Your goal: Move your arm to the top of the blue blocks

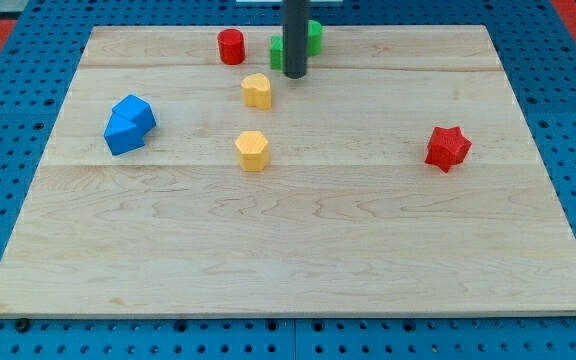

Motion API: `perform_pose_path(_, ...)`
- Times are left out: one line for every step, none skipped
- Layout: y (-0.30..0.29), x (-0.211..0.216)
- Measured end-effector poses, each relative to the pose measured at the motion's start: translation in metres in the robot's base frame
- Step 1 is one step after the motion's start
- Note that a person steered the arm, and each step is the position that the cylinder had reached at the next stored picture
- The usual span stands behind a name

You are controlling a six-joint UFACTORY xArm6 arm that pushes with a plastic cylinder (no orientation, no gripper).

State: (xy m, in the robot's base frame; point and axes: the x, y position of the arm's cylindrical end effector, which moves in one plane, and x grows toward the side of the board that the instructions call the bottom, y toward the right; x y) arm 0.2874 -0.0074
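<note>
A: Start at the view's bottom. What lies there?

B: Only the wooden board [298, 260], pale planks on a blue pegboard table [8, 200]. The first blocks come about halfway up.

A: Which ones?

B: At the view's right a red star-shaped block [448, 148], alone and well apart from the rest. Left of centre a yellow block [253, 150], roughly hexagonal. Far to the view's left sit the blue blocks [129, 124], two chunky pieces touching each other so that they read as one cluster.

A: And further up?

B: A second yellow block [257, 91], above the first. Then a red cylinder [231, 46] near the board's top edge, and a green block [308, 42] to its right, partly hidden; I cannot make out its shape.

A: Hidden by what?

B: By the rod. It comes straight down from the view's top, upright and dark, and my tip [295, 75] ends just in front of the green block, near the upper yellow block, up and to its right. Whether it touches the green block I cannot tell.

A: Does it hold anything?

B: No. It is a bare rod with nothing that opens or closes, and nothing is on it. It stands well apart from the blue blocks, up and to their right.
</note>
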Motion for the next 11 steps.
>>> perform_pose_path(-0.030,-0.002)
perform_pose_path(-0.025,-0.016)
perform_pose_path(-0.017,-0.019)
perform_pose_path(-0.027,-0.026)
perform_pose_path(-0.066,-0.024)
perform_pose_path(-0.110,-0.024)
perform_pose_path(-0.150,-0.024)
perform_pose_path(-0.183,-0.024)
perform_pose_path(-0.201,-0.027)
perform_pose_path(-0.243,-0.028)
perform_pose_path(-0.241,-0.070)
